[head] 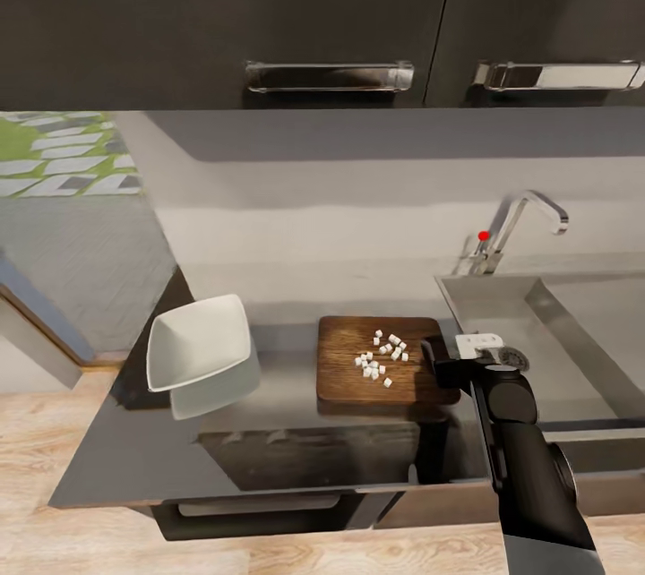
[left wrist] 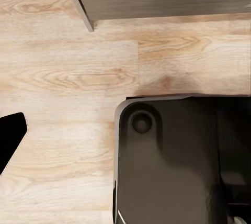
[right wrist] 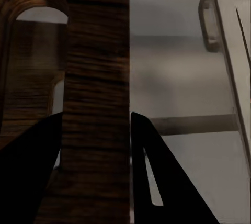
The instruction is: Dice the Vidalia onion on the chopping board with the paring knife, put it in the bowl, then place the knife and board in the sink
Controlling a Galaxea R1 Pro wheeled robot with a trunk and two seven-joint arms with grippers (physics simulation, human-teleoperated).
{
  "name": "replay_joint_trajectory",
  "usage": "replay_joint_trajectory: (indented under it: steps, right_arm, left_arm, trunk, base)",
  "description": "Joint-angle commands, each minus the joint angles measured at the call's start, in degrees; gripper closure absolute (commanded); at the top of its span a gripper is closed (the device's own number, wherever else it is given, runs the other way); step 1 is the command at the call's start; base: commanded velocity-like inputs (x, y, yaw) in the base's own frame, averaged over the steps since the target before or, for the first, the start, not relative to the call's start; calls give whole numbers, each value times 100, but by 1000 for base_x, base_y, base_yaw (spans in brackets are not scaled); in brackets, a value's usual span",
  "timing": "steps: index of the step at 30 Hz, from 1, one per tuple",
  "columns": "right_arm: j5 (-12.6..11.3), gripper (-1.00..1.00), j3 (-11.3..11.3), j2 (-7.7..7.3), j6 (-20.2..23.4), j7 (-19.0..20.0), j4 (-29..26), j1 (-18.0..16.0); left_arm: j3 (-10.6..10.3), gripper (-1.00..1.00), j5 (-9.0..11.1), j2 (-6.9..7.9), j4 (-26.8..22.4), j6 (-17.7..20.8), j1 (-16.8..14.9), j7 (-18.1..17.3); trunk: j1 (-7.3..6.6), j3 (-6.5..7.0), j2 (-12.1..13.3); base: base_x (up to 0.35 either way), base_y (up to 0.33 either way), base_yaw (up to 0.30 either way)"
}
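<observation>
Gripping the chopping board (head: 376,360) at its sink-side edge, with the dicing done.
The right gripper (right wrist: 97,145) seems clamped on the board; diced onion (head: 383,353) lies on it, not yet in the bowl (head: 199,344).

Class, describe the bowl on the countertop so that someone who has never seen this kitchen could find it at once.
Start at the steel sink with its chrome tap, then follow the grey countertop leftwards past the wooden chopping board carrying the diced onion. The bowl sits beyond the board, near the counter's left end. It is white, squarish, with rounded corners, and empty.
</observation>
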Motion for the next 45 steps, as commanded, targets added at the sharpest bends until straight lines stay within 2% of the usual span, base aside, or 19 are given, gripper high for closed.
replay_joint_trajectory:
  steps: [1,10,36,45]
  right_arm:
    - [53,100,-9,6,19,58,-7,-5]
    - [53,100,-9,6,19,58,-7,-5]
    - [78,100,-18,-4,19,25,-7,-5]
    - [76,100,-18,-2,19,-402,-29,-5]
  left_arm:
    - [-49,-100,16,7,-11,-5,1,55]
    - [-49,-100,16,7,-11,-2,1,55]
    - [-49,-100,16,7,-11,-6,1,55]
    - [-49,-100,16,7,-11,-5,1,55]
  trunk:
    - [4,0,-10]
    - [4,81,-10]
    - [4,316,-10]
    - [4,397,-10]
  base:
    - [0,190,0]
    - [0,164,0]
    - [0,4,0]
    - [0,0,0]
